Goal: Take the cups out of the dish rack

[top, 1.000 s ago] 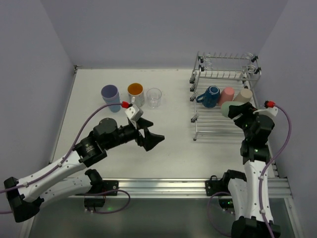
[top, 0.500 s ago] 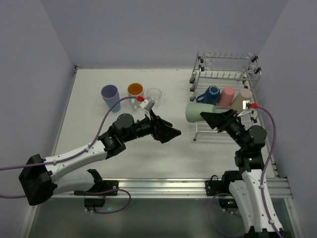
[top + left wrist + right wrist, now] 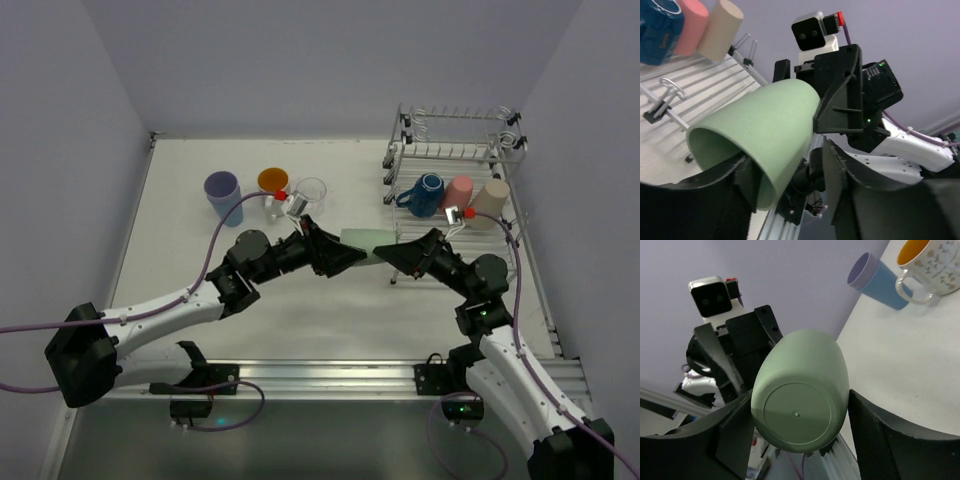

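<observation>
The right gripper (image 3: 398, 258) was pinching the green cup (image 3: 368, 242) by its base end, holding it on its side in the air above the middle of the table (image 3: 330, 310), just off the front left corner of the dish rack (image 3: 455, 150); the left gripper (image 3: 345, 255) met it from the other side, its jaws spread astride the cup's wall, one finger inside the open mouth; from the left wrist view I saw a gap between the rim and one finger, so I judged that grip not yet made.

I read the step as a hand-over of the green cup from right arm to left. The next move called for the left jaws to press onto the wall near the rim before the right jaws let go, then for the cup to be turned upright and set down on bare table.

Around them, largest first: the two-tier wire rack at the far right, with three cups standing upside down on its lower tier, a dark-blue mug (image 3: 428, 193), a pink cup (image 3: 458, 192) and a beige cup (image 3: 490, 195), touching in a row; on the far left of the table stood a lavender-blue tumbler (image 3: 223, 193), an orange-inside mug (image 3: 273, 185) and a clear glass (image 3: 312, 195), all mouth up. The glass stood just beyond the left wrist; I judged it the likeliest thing to be knocked when that arm swung towards the row.
</observation>
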